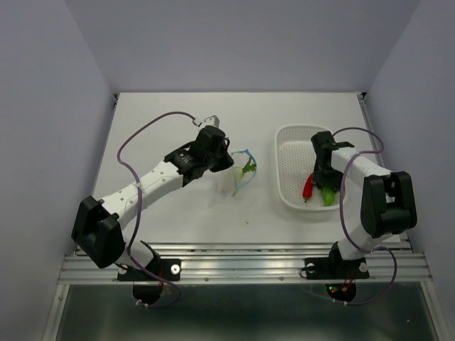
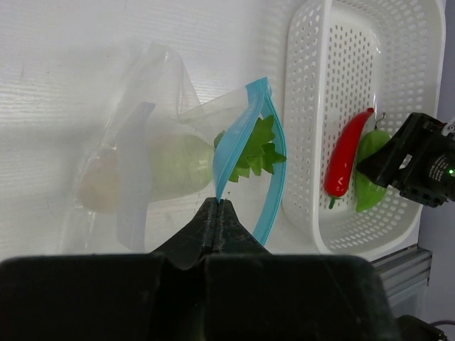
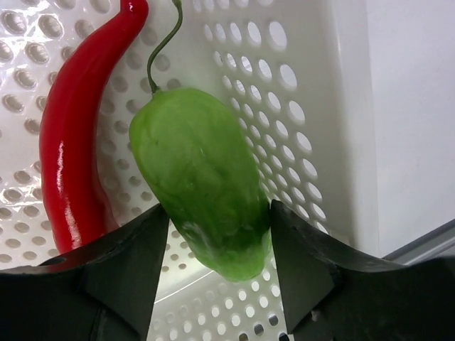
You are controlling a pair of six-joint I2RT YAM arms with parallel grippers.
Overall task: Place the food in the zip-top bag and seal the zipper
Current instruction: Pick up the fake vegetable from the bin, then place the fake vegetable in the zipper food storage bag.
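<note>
The clear zip-top bag [image 1: 245,170] lies mid-table with the white radish [image 2: 178,167] inside, its green top at the mouth. My left gripper [image 2: 217,202] is shut on the bag's light-blue zipper [image 2: 234,142] at the mouth's near edge, and it also shows in the top view [image 1: 227,161]. The red chili [image 3: 71,156] and the plump green pepper [image 3: 199,177] lie in the white basket [image 1: 291,142]. My right gripper [image 3: 219,213] is down in the basket, and its two fingers touch the pepper's sides.
The white perforated basket [image 2: 306,106] stands right of the bag, close to its mouth. Its right wall [image 3: 298,85] rises just beside my right fingers. The table's near metal rail [image 1: 242,263] runs along the front.
</note>
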